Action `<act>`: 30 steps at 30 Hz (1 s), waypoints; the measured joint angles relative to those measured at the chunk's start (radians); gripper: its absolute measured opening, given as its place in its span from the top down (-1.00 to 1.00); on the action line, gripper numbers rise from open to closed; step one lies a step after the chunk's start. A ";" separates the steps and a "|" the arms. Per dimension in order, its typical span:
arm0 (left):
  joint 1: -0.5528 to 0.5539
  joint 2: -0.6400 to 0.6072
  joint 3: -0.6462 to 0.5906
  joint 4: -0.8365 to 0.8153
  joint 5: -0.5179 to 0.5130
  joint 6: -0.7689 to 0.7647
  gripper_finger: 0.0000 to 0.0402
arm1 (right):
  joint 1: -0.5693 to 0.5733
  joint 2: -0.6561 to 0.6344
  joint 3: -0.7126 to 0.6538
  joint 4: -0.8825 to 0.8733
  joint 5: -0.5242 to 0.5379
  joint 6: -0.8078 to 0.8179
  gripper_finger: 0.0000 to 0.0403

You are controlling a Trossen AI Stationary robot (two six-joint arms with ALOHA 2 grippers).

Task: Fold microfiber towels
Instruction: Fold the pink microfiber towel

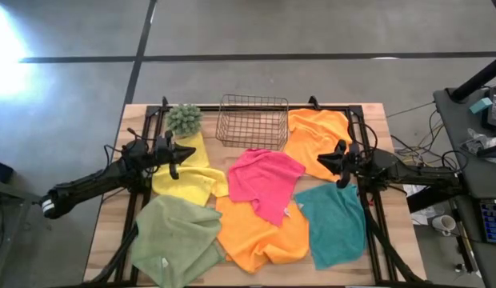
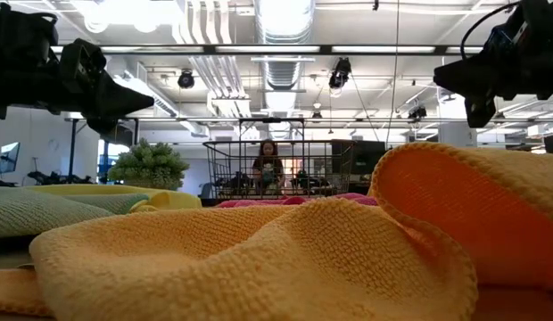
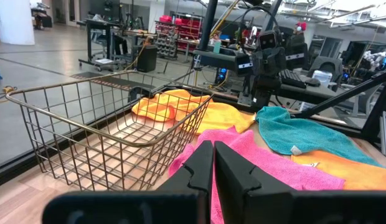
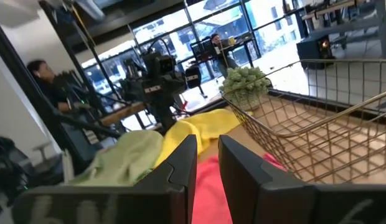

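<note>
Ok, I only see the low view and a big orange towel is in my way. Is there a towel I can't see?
Observer: Yes, a teal towel lies flat under the right arm.
Operator: Is anything in the basket?
Observer: No, the basket is empty.
Operator: Are the grippers holding a towel?
Observer: No, both are empty: the left gripper is shut and the right gripper is open.
</note>
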 joint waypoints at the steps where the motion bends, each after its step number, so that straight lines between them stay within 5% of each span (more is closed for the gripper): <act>1: 0.000 0.000 0.000 0.000 0.000 0.000 1.00 | 0.000 0.000 0.000 0.007 0.000 0.012 0.71; 15: 0.000 0.000 0.000 0.000 0.000 0.000 1.00 | 0.000 0.000 0.000 0.021 0.006 0.119 0.71; 24: 0.000 0.000 0.000 0.000 0.000 0.000 1.00 | 0.000 0.000 0.005 0.330 0.023 0.073 0.71; 30: 0.000 0.000 0.000 0.000 0.000 0.000 1.00 | 0.000 0.054 0.228 0.171 0.025 0.018 0.71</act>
